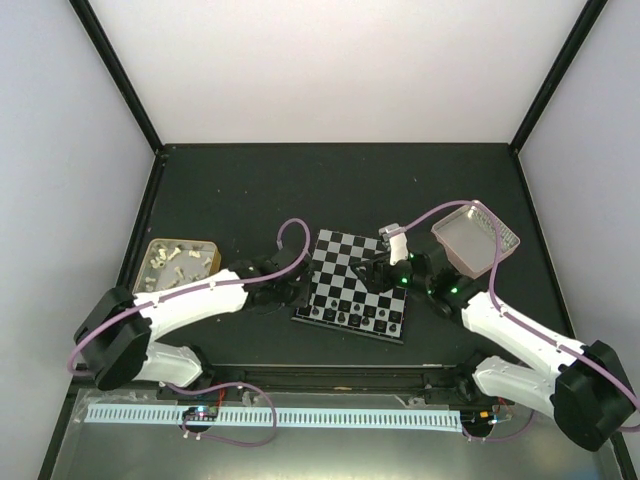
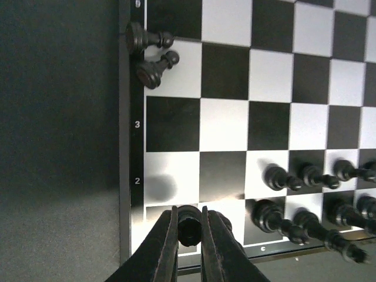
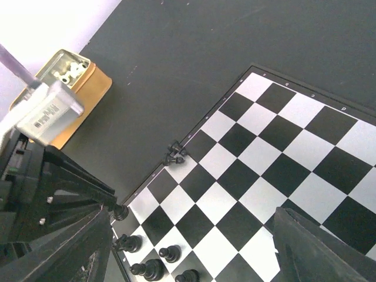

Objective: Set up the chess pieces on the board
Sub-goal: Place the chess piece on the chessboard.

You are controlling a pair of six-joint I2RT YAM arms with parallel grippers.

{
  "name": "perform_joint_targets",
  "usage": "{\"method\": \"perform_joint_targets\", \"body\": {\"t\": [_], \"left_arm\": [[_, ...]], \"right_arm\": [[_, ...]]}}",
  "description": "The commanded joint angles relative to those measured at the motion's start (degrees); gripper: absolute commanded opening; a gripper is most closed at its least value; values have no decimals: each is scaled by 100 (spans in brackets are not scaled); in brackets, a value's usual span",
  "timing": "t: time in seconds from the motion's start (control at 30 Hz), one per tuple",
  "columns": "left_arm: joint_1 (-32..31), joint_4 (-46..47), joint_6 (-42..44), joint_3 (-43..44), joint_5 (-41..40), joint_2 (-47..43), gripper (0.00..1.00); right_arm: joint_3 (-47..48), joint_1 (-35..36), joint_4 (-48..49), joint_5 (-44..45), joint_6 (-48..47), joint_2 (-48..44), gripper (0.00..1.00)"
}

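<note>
Sits pinched between the closed fingers of the left gripper (image 2: pixel 188 230), at a corner square of the board (image 1: pixel 350 258): one of the chess pieces (image 2: pixel 189 218). Others lined in two rows along the near edge (two more by the left rim). Over the board hangs the right gripper (image 3: pixel 194 226), spread wide, holding nothing. Tan tray (image 1: pixel 180 262) to the left, pink tray (image 1: pixel 478 240) to the right.

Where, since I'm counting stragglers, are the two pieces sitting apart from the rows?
In the left wrist view, the two stray pieces sit top left, on the board's left-edge squares, above the "3" mark.
</note>
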Motion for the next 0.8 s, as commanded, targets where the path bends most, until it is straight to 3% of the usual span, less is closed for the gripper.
{"method": "perform_joint_targets", "body": {"t": [0.0,0.33,0.77], "left_arm": [[-53,-126,-29,11,-53,235,7],[-198,-188,-23,52,68,604,9],[-282,-607,-99,94,-217,396,9]], "right_arm": [[32,11,40,221,39,44,76],[60,9,-38,266,57,199,76],[42,4,-27,315,127,255,76]]}}
